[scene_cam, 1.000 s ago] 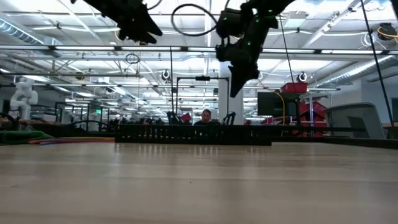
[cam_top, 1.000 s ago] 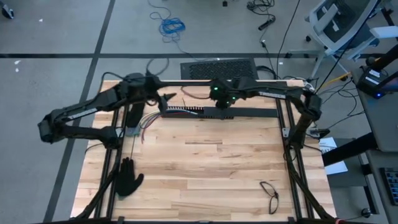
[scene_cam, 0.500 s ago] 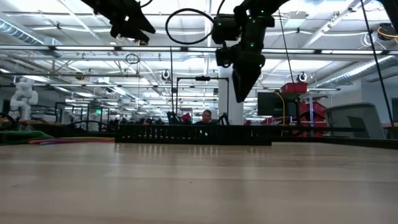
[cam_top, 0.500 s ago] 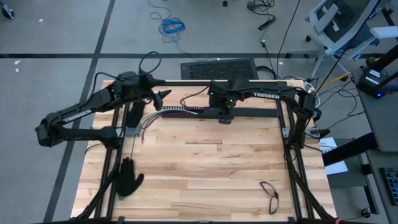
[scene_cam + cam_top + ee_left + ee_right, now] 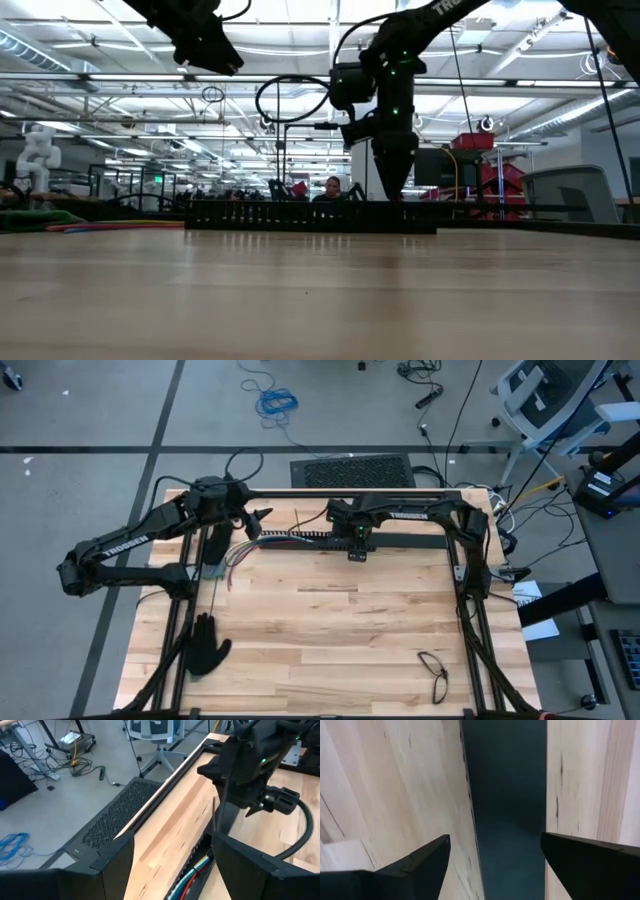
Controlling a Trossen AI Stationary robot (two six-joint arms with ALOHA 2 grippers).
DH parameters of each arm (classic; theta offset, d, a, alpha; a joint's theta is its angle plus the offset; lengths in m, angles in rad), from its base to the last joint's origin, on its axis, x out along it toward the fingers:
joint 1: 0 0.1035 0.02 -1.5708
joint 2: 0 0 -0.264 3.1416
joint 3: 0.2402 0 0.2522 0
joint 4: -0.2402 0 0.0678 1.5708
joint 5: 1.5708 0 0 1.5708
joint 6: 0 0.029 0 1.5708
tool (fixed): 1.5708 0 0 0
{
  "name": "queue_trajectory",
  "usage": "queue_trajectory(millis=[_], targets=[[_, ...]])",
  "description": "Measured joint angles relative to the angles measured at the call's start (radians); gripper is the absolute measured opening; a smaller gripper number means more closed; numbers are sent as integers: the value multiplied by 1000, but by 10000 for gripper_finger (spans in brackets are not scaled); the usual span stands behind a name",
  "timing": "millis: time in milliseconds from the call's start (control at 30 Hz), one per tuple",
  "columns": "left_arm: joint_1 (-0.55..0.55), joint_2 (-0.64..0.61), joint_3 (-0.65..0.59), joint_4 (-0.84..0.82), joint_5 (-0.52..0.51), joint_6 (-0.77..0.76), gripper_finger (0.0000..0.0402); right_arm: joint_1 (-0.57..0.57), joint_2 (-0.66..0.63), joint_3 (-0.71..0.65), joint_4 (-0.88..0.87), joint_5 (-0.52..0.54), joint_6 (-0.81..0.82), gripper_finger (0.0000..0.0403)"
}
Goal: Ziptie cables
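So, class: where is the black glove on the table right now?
In the high view, the black glove lies on the wooden table near its front-left corner, beside the left frame rail, far from both arms.

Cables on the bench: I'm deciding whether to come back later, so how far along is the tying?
Done: a ziptie is looped round the gathered cables by the black slotted bar, with its tail, a thin dark strip, standing up from the bundle.
In hand: the right gripper hangs open over the bar, holding nothing; the left gripper, open and empty, hovers near the cables.
Left: cinching.
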Motion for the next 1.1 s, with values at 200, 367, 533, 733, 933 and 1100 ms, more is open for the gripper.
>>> queue_trajectory(millis=[200,367,533,733,933,1100], targets=[[2,0,0,2,0,2,262,-3,-3,0,57,18,1,310],[2,0,0,2,0,0,262,-18,19,1,90,13,-4,310],[2,0,0,2,0,-26,262,-24,22,1,93,-25,-7,310],[2,0,0,2,0,-28,262,-29,41,1,148,-82,-8,310],[2,0,0,1,0,-80,262,-18,91,0,236,-91,5,310],[2,0,0,1,0,-103,262,3,98,0,329,-95,46,310]])
